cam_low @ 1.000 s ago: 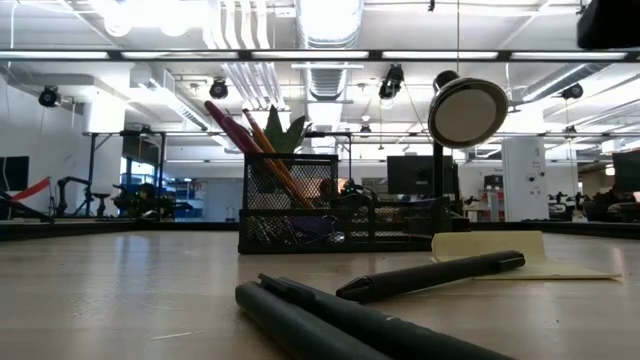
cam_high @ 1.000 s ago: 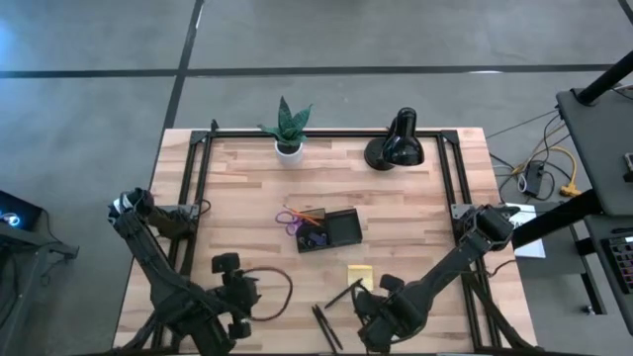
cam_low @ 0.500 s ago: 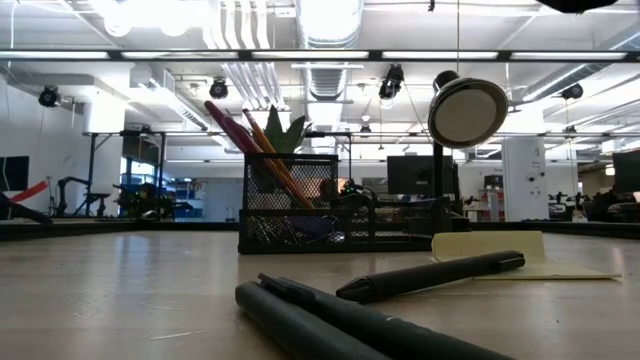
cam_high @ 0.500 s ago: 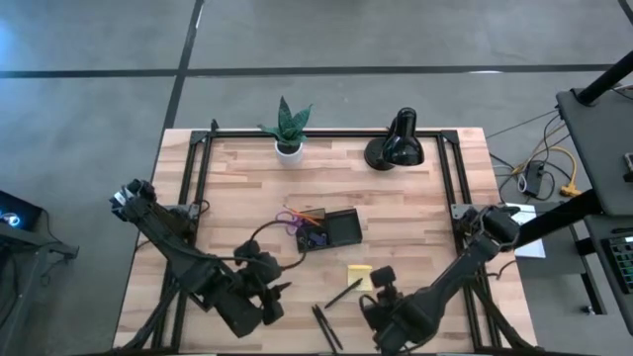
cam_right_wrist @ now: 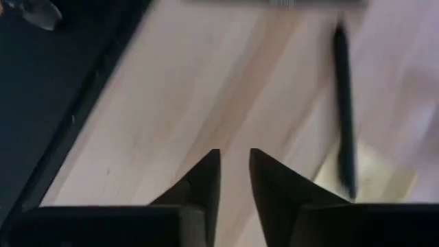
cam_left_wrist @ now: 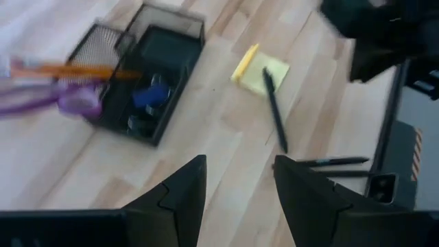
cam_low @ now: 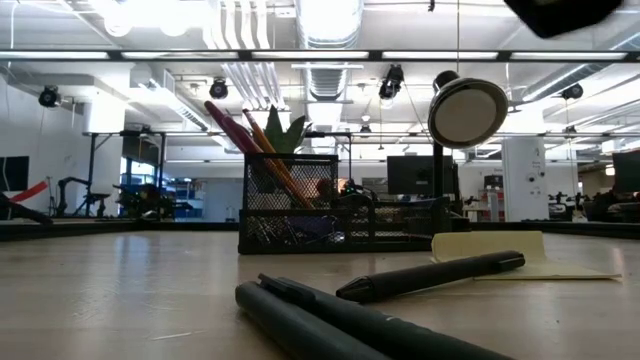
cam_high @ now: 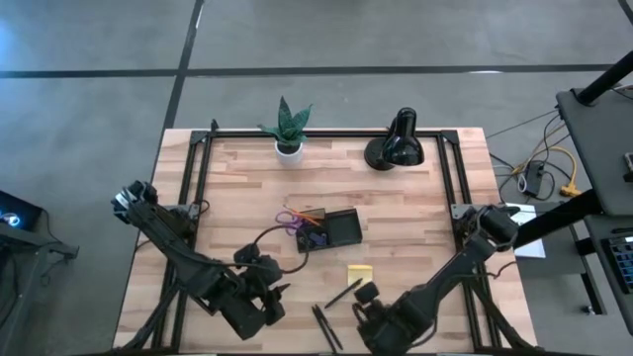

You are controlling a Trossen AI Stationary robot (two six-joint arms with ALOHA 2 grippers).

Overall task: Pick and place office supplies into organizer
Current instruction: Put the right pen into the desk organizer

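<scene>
risk first: right gripper (cam_high: 367,294) hovers near the front edge beside the lone black pen (cam_high: 342,294) that lies half on the yellow sticky-note pad (cam_high: 360,273); a descent slightly off line could nudge the pen so it rolls, or drag the pad with it; fingers stand only a narrow slit apart in the right wrist view, holding nothing, probably too tight to straddle the pen unless they widen; two more black pens (cam_high: 326,325) lie touching each other near the front edge, easy to knock; left gripper (cam_high: 274,290) sits front-left of the organizer (cam_high: 332,229), fingers part open and empty, aimed toward it; both arms reach toward the same middle patch, so a clash looks possible; organizer is mid-table, already holding the orange pencil (cam_high: 307,214) and purple-handled scissors (cam_high: 291,222), tilted outward.
</scene>
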